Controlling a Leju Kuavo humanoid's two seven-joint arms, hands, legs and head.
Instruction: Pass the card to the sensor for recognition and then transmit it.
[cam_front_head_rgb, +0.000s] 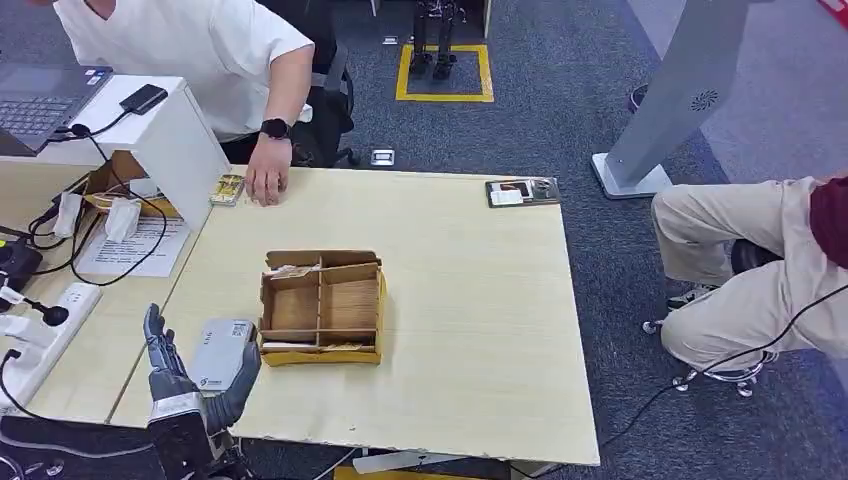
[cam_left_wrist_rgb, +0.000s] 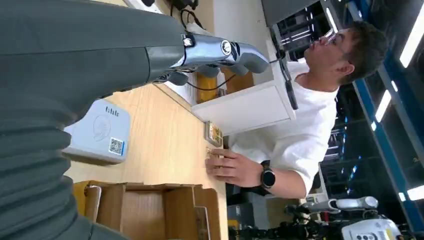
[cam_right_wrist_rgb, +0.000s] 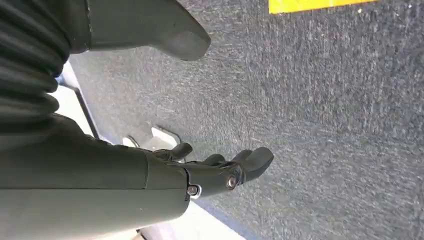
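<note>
We see the left hand (cam_front_head_rgb: 185, 375) raised at the table's (cam_front_head_rgb: 470, 330) near edge with its fingers spread wide and nothing in them — the grey sensor (cam_front_head_rgb: 220, 352) lies just beside it, and the cardboard box (cam_front_head_rgb: 322, 305) stands just past the sensor. The right hand (cam_right_wrist_rgb: 220, 172) hangs over grey carpet, fingers nearly straight and holding nothing. A card (cam_front_head_rgb: 228, 189) lies well away from the left hand, at the far edge — a person's hand (cam_front_head_rgb: 267, 183) rests beside it.

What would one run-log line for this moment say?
left hand: open, beside sensor | right hand: empty, above floor | box: mid-table | person's hand: beside cards
</note>
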